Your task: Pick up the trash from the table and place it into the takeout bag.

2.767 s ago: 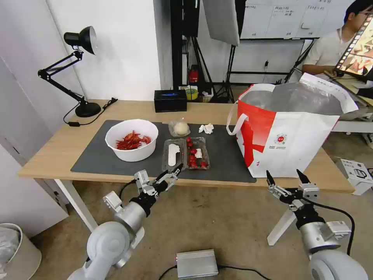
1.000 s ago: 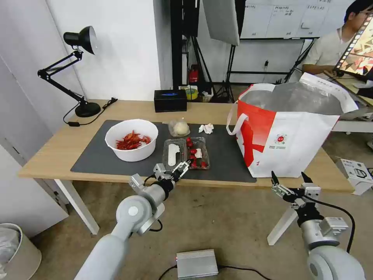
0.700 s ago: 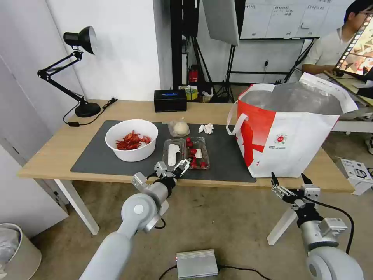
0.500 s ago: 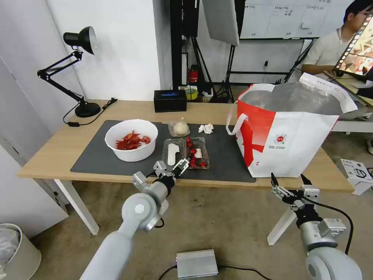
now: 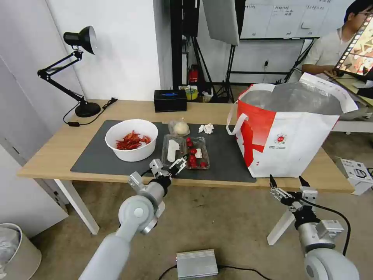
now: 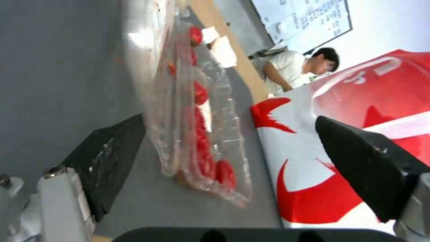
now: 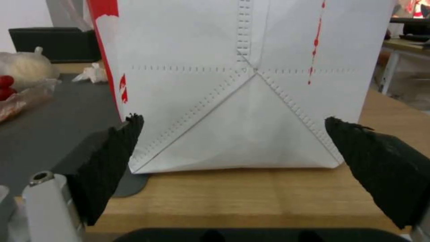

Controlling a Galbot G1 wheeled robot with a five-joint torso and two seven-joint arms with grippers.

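The clear clamshell tray (image 5: 185, 151) with red bits lies mid-mat on the table (image 5: 46, 155). My left gripper (image 5: 175, 163) is open at its near end. In the left wrist view the tray's end (image 6: 197, 141) sits between the spread black fingers (image 6: 112, 158), close to one of them. The white bowl of red shells (image 5: 132, 144), the bagged bun (image 5: 179, 127) and the crumpled tissue (image 5: 206, 128) lie on the mat behind it. The takeout bag (image 5: 287, 132) stands open at the right. My right gripper (image 5: 285, 183) hangs open at the table's front edge, facing the bag's end (image 7: 242, 101).
A dark grey mat (image 5: 97, 159) covers the table's middle. At the back stand a black tissue box (image 5: 170, 100) and, at the left, a black desk lamp (image 5: 79, 74). A silver box (image 5: 197, 263) lies on the floor, and a bin (image 5: 15, 249) is at the lower left.
My left arm has reached forward and down, bringing its open gripper from the table's edge to the tray's near end. The right gripper has barely moved.
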